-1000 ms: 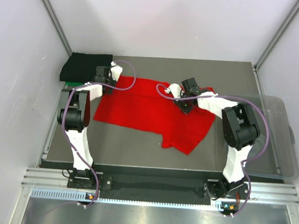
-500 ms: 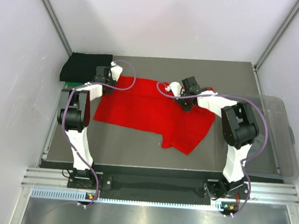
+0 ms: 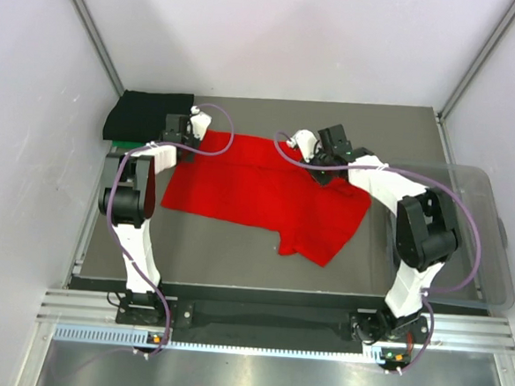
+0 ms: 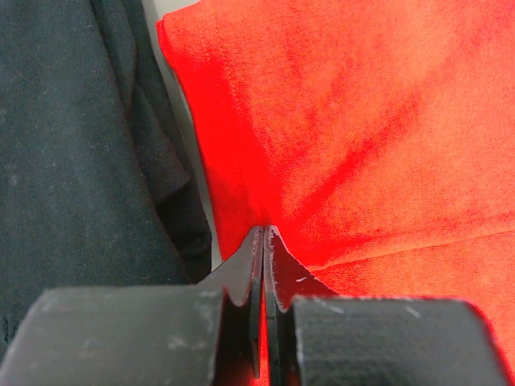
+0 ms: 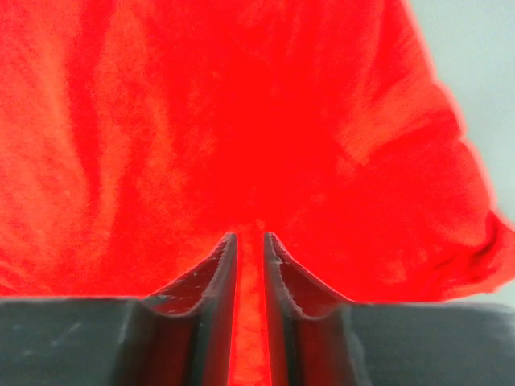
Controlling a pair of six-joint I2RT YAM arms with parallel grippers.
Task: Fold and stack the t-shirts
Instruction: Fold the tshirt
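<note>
Top external showed the red t-shirt (image 3: 257, 193) on the counter (image 3: 201, 242), black t-shirt (image 3: 144, 114) at ten o'clock. Left hand (image 4: 264, 235) clamped red cloth, right hand held nothing.

The right hand (image 5: 250, 238) hovers over the red t-shirt (image 5: 241, 112) with nothing between its two dark fingers (image 5: 211, 277), which are almost together. Wrinkled cloth spreads ahead of the hand. Pale desk (image 5: 475, 48) shows past the cloth's edge, up and right of the hand.
</note>
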